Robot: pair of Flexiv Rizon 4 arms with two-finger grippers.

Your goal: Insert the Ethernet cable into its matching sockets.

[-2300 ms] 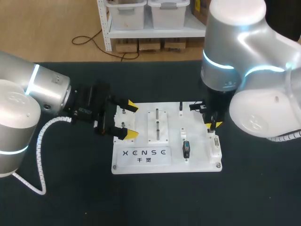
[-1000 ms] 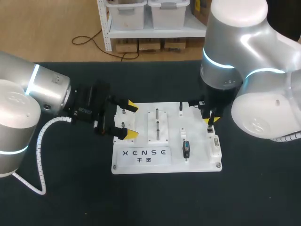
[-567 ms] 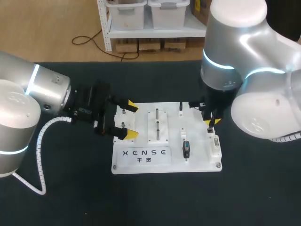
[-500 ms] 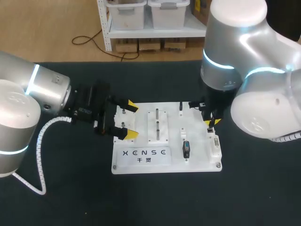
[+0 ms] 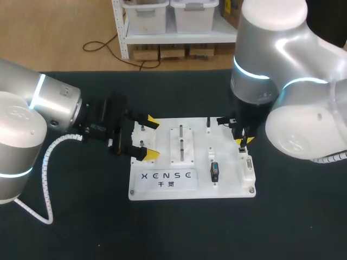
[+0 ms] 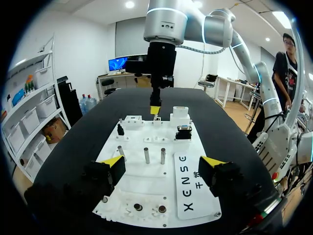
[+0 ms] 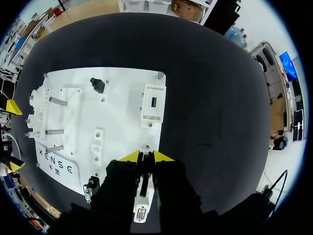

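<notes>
left hand (image 5: pixel 150 138): spread wide, clamped on nothing. Tips over the left end of the white board (image 5: pixel 227 185); not touching. Probably held there to stay off the socket side.
right hand (image 7: pixel 146 157): pointing straight down over the board's right edge strip. Nearly shut, most likely clamped on something.
Ethernet cable: not made out in any view, no cord seen trailing on the bench (image 5: pixel 81 222). At most a plug hidden in the right hand, which is a guess.
socket strip: white block with blue port (image 7: pixel 153 103) just ahead of the right hand, white socket block (image 5: pixel 248 164) just behind it, robot side. Cannot tell which takes Ethernet.
black connector (image 5: pixel 215 172): mid-board, between the pegs (image 5: pixel 181 144) and the strip, apart from both hands.
step: looks like lining up above a socket; vertical pose likely chosen so a plug enters square.
risk: small offset or tilt could jam on the socket rim. Left hand not gripping, so the board may shift if not fixed down.
</notes>
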